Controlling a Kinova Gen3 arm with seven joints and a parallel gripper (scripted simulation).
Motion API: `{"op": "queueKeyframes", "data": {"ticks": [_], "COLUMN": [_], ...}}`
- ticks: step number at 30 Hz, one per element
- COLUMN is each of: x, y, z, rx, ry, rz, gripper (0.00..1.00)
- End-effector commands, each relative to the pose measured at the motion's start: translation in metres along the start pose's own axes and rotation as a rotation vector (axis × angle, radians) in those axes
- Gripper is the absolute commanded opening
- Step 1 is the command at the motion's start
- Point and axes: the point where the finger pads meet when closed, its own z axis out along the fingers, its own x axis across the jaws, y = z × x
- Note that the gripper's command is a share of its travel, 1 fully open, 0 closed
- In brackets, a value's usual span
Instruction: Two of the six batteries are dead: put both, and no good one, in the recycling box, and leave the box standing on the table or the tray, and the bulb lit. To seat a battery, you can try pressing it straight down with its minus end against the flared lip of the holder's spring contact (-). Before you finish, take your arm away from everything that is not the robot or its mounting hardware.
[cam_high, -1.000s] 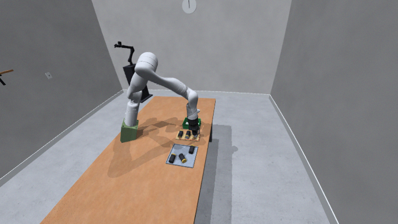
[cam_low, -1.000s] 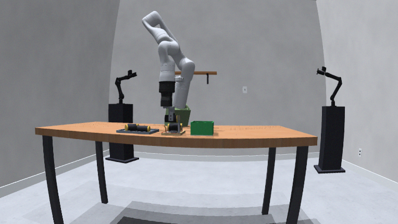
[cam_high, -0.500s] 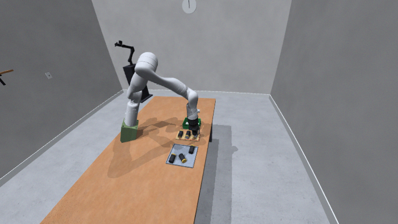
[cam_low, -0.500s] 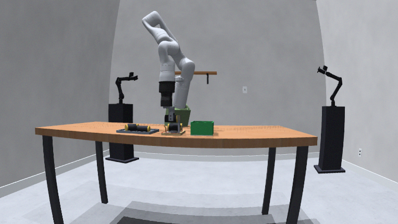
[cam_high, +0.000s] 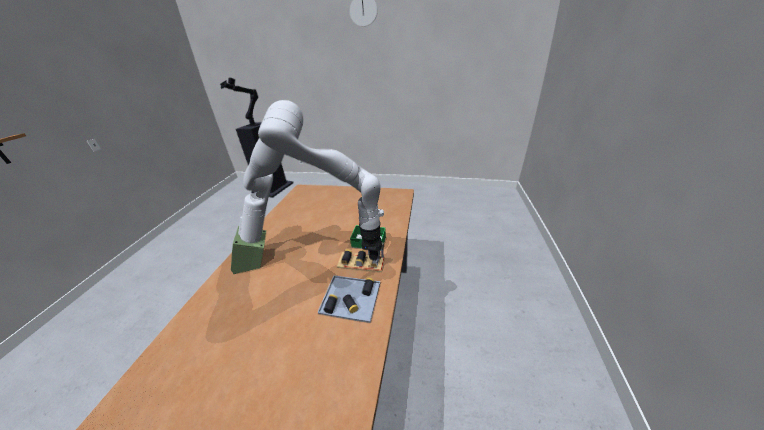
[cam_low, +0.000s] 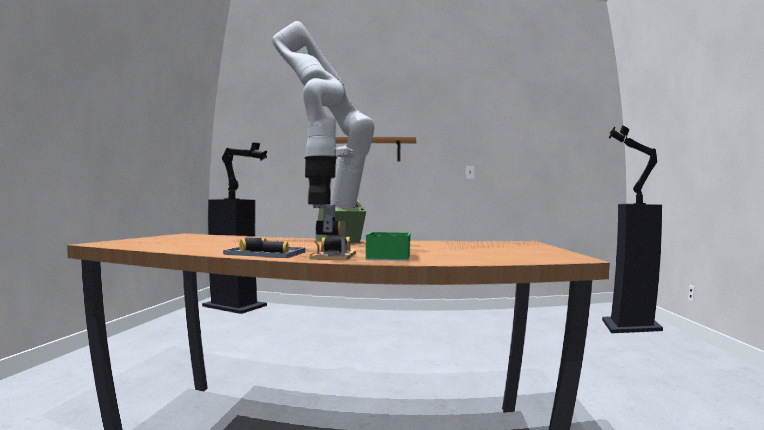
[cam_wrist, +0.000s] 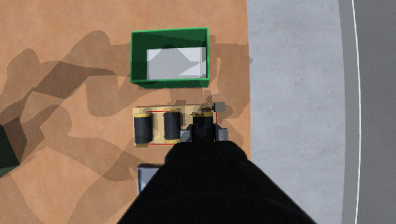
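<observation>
The tan battery holder (cam_wrist: 175, 126) lies on the table just in front of the green recycling box (cam_wrist: 169, 56), which stands upright with nothing in it. Two black batteries with yellow ends (cam_wrist: 142, 128) (cam_wrist: 172, 126) lie in the holder's left and middle slots. My gripper (cam_wrist: 203, 129) is shut on a third battery (cam_wrist: 202, 120) over the right slot. In the exterior view the gripper (cam_low: 328, 229) holds it just above the holder (cam_low: 332, 254). A small grey part (cam_wrist: 218, 106) sits at the holder's right corner; I cannot tell whether the bulb is lit.
A grey tray (cam_high: 353, 296) with three loose batteries lies on the near side of the holder (cam_high: 360, 262). The table's right edge runs close beside the holder and the box (cam_high: 359, 233). The arm's green base (cam_high: 248, 253) stands to the left.
</observation>
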Motion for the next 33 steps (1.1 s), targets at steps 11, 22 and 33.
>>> {"op": "queueKeyframes", "data": {"ticks": [11, 22, 33], "x": [0.001, 0.001, 0.001], "y": [0.0, 0.0, 0.0], "z": [-0.001, -0.001, 0.013], "rx": [-0.001, -0.001, -0.001], "ry": [0.001, 0.001, 0.001], "rz": [0.0, 0.0, 0.0], "gripper": [0.57, 0.57, 0.57]}}
